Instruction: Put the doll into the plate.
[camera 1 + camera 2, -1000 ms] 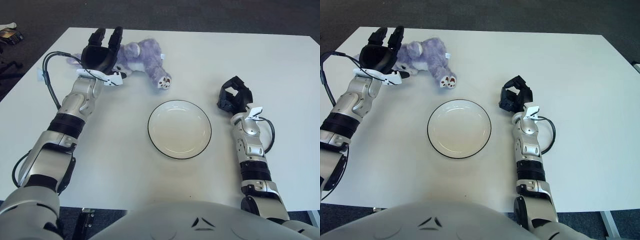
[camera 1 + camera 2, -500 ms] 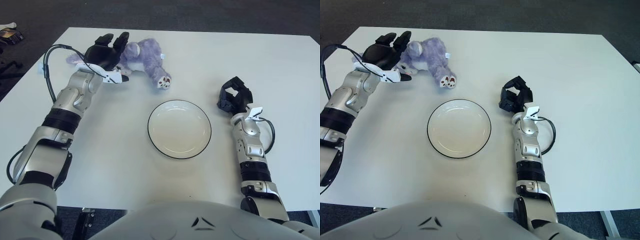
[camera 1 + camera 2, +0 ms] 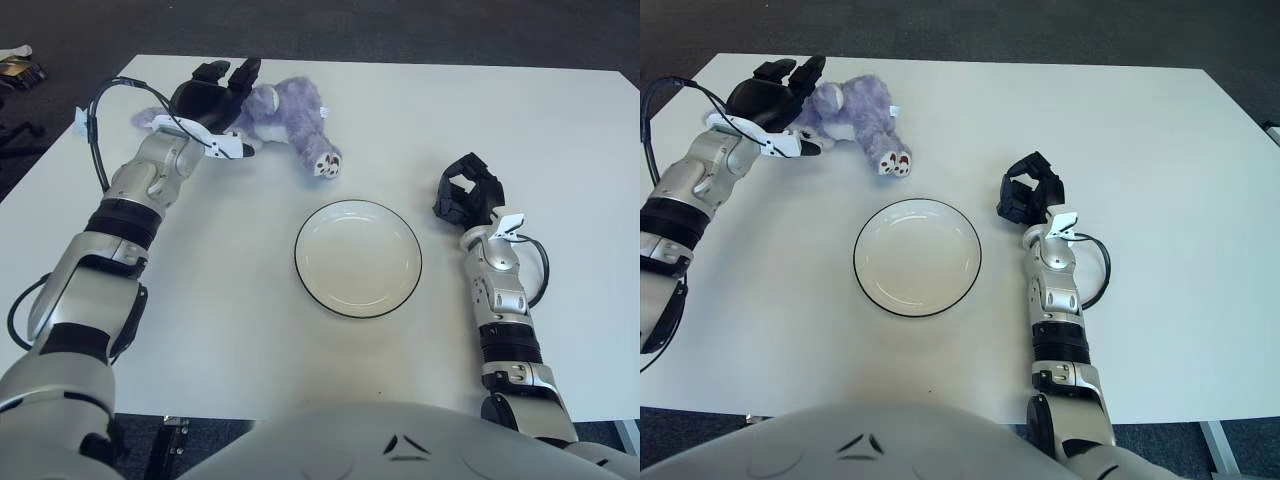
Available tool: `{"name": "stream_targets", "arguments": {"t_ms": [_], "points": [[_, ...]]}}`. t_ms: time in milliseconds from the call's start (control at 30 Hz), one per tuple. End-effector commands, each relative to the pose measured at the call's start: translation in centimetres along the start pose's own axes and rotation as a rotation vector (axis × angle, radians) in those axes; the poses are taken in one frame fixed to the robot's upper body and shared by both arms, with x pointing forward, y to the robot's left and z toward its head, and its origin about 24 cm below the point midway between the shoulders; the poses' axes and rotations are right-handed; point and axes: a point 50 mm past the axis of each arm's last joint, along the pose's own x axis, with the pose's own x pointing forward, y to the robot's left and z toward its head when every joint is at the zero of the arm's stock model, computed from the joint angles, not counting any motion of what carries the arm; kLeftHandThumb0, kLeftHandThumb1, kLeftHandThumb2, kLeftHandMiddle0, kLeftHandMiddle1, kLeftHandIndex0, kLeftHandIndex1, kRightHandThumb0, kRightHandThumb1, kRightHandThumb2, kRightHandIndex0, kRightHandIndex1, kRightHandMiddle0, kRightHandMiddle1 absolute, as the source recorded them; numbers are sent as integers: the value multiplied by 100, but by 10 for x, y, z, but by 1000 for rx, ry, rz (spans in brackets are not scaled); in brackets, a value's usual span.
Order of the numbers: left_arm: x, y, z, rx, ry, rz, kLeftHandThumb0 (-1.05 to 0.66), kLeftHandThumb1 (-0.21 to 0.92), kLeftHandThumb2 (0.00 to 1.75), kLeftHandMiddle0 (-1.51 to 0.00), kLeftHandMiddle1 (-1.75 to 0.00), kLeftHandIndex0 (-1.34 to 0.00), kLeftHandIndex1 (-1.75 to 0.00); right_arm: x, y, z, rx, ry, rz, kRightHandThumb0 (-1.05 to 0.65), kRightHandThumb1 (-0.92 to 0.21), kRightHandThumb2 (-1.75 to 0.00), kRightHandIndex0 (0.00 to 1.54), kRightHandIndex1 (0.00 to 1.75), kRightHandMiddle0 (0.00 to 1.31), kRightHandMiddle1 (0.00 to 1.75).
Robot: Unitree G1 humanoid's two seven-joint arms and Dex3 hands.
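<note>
White table w/ dark carpet around it, and the plate sits near the middle, nothing in it yet. I'll use the plate as my marker for everything else.

Purple doll lies on its side, up and to the left of the plate, well apart from it. Its feet point toward the plate, its head points away.

Left hand is at the doll's head end, on the far side from the plate. Its dark fingers are spread and held above the head, but not closed round it from what I can see. So I'd say it's about to grab, not holding yet.

Right hand is just to the right of the plate, fingers curled in, holding nothing. Looks idle.

What could go wrong, imo:
- Hand is only over the head. If it lifts by the head alone, the soft body will hang and swing, and could slip out bc fur is squishy.
- If the fingers close too high, they may just push the doll further from the plate.
- Doll is longer than the plate is wide. Dropped off-centre, legs or head will flop over the rim.
- A hanging leg might drag and bump the plate, sliding it.
- Cable on the left arm sticks out; prob fine, but it could snag.
</note>
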Motion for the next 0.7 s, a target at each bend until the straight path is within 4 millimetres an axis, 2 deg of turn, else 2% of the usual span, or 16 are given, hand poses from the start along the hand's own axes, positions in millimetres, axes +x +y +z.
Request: {"name": "stream_targets", "arguments": {"t_ms": [0,33,67,133,367,467,667], "points": [[7,9,-3,35,2,47,-72,29,84,-8,-128,0,-17,-14,-5,-22,19,95,-25,-45,-44,-117,111,175,52,175],[8,9,-4,41,6,55,-70,27,86,-8,-139,0,-22,-14,-5,-22,21,94,-26,-45,-43,-117,112,175,52,175],[9,9,-5,49,16,66,-70,26,87,-7,-143,0,-24,-14,-5,-22,23,94,-28,-45,-43,-117,112,175,52,175],[11,9,-7,57,25,78,-67,22,90,-5,-119,0,-30,-14,-5,-22,23,96,-30,-45,-43,-118,112,175,53,175],[16,1,-12,98,107,116,-64,19,94,-2,-79,0,-31,-15,-6,-22,22,102,-30,-45,-43,-118,112,175,53,175],[18,-3,-14,121,142,132,-61,20,94,-1,-56,0,-26,-15,-6,-23,26,101,-27,-45,-42,-119,113,175,53,175],[20,-5,-15,139,166,137,-60,22,95,0,-43,0,-25,-16,-7,-23,27,103,-20,-45,-42,-119,113,175,53,175]]}}
